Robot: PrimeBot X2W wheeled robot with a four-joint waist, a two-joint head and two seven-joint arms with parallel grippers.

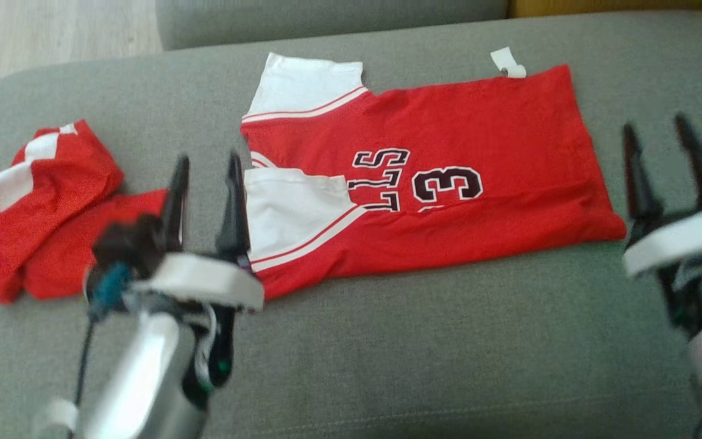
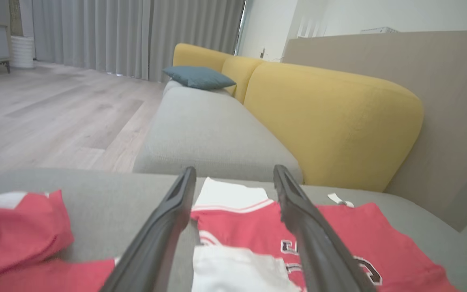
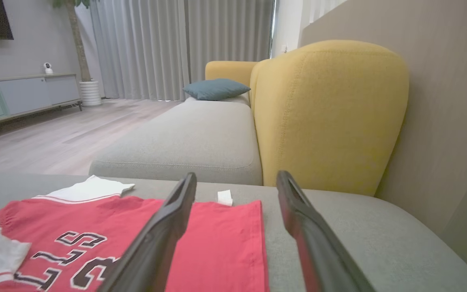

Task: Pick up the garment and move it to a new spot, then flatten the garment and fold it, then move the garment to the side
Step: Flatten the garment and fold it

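Note:
The garment is a red jersey with white sleeves and a black number 3, lying flat on the grey sofa seat, folded lengthwise. My left gripper is open, above the seat at the jersey's sleeve end, holding nothing. My right gripper is open just past the jersey's hem at the right, also holding nothing. In the left wrist view my left gripper points over the jersey. In the right wrist view my right gripper hovers over the hem of the jersey.
A second red and white garment lies crumpled at the seat's left end. A yellow backrest and a beige wall run behind the seat. A blue cushion rests on the further grey seat. Wooden floor lies to the left.

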